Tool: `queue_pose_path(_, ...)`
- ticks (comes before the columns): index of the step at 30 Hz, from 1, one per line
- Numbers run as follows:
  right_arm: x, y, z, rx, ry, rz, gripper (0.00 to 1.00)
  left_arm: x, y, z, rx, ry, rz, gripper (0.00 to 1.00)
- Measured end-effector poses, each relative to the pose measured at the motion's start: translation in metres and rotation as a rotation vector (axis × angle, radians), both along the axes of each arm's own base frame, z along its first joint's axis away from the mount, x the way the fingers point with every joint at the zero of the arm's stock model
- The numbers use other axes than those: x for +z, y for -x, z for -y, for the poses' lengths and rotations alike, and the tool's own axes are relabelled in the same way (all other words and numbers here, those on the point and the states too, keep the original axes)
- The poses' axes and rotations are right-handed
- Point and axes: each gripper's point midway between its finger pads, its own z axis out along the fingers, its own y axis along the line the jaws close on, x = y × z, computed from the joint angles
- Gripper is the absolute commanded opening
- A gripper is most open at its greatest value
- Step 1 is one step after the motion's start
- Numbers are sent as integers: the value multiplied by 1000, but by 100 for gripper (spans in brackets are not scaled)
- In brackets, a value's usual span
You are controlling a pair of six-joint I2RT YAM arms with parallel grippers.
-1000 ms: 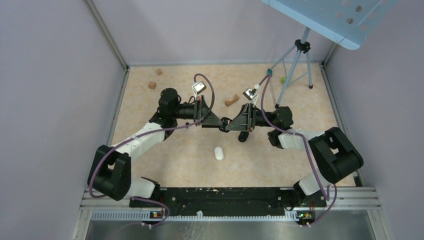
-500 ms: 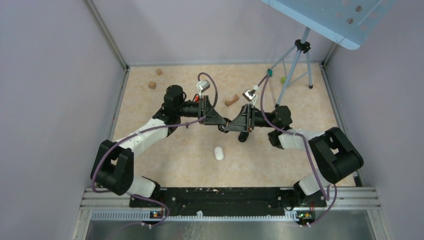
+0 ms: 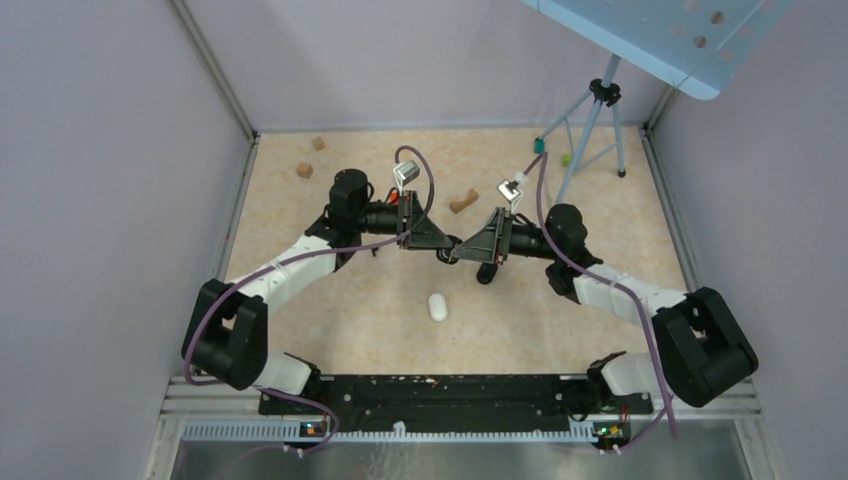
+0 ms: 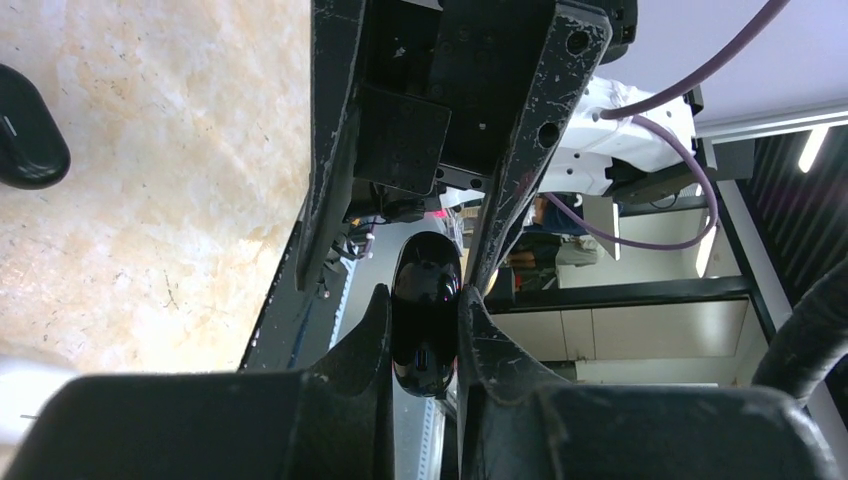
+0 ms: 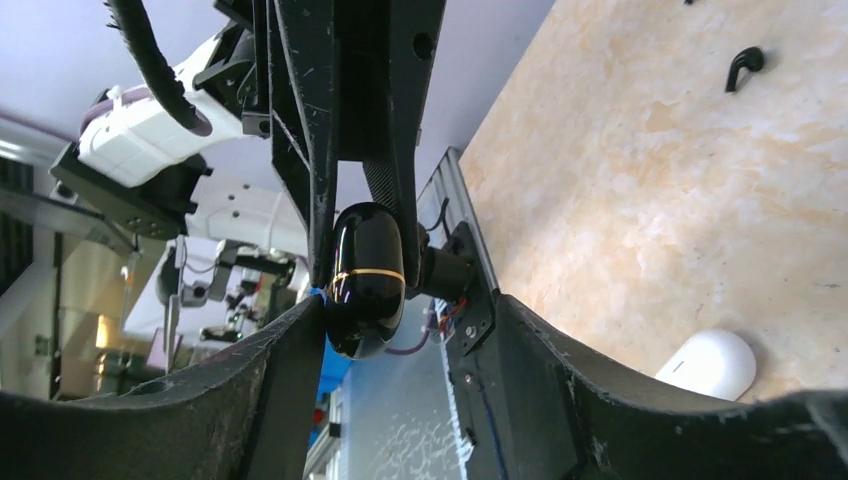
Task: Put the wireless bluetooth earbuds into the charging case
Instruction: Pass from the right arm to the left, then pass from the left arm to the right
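Table [image 3: 350, 320]: one white pod [image 3: 437, 306], one held case [image 4: 425, 310].

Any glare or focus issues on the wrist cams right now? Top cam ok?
Left wrist: small pinkish glints on the glossy black case pinched in the left claw; foreground fingers soft; light strips at right blown out. Right wrist: sheen on the same case, right claw dark and blurred up close, white case slightly soft. Top external: even light, faint shadows, sharp.
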Motion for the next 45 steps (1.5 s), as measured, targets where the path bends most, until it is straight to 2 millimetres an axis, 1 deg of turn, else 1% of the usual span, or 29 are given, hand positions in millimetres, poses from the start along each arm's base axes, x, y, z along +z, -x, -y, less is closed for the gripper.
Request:
queue_pose_path(6, 6, -8, 4, -82, 7, 16, 61, 8, -5, 0, 17, 22, 4, 0)
queue_pose_path(15, 7, -8, 7, -121, -49, -7, 61, 14, -7, -1, 28, 38, 4, 0)
queue_pose_path(18, 5, -9, 9, -128, -49, -17, 61, 19, -8, -5, 36, 46, 19, 0)
queue_pose_path(21, -7, -11, 12, -153, -31, -50, 61, 26, -4, -7, 28, 57, 35, 0)
queue_pose_path(23, -10, -10, 14, -155, -29, -64, 61, 28, -3, -8, 28, 59, 43, 0)
queue_pose_path(27, -6, -9, 14, -154, -39, -52, 62, 28, -2, -8, 25, 60, 43, 0)
queue_pose_path(29, -3, -6, 17, -163, -47, -39, 67, 28, -1, -8, 18, 61, 42, 0)
queue_pose_path(30, -1, -4, 19, -170, -54, -26, 68, 28, 0, -8, 14, 61, 41, 0)
queue_pose_path(36, 26, 7, 28, -185, -123, 91, 68, 31, 2, -11, -3, 67, 41, 0)
queue_pose_path(41, 29, 5, 31, -224, -167, 88, 67, 35, 3, -13, -13, 82, 55, 0)
queue_pose_path(45, 35, 3, 27, -237, -207, 86, 64, 36, 3, -13, -15, 85, 55, 0)
